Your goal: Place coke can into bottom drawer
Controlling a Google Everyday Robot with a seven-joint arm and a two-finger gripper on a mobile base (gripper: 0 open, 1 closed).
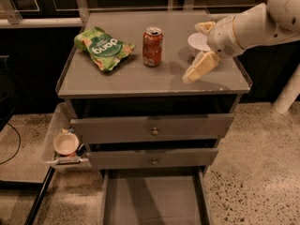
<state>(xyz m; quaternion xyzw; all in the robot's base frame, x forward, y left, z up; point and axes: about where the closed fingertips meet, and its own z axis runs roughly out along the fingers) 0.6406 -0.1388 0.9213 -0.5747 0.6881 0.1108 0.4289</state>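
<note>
The coke can stands upright near the middle of the grey cabinet top. My gripper hovers over the right part of the top, to the right of the can and apart from it. Its two pale fingers are spread open and hold nothing. The bottom drawer is pulled out at the foot of the cabinet, and its flat floor is bare.
A green snack bag lies left of the can. A white bowl sits behind my gripper, partly hidden by it. Two upper drawer fronts with brass knobs are shut. A side tray at the left holds a small bowl.
</note>
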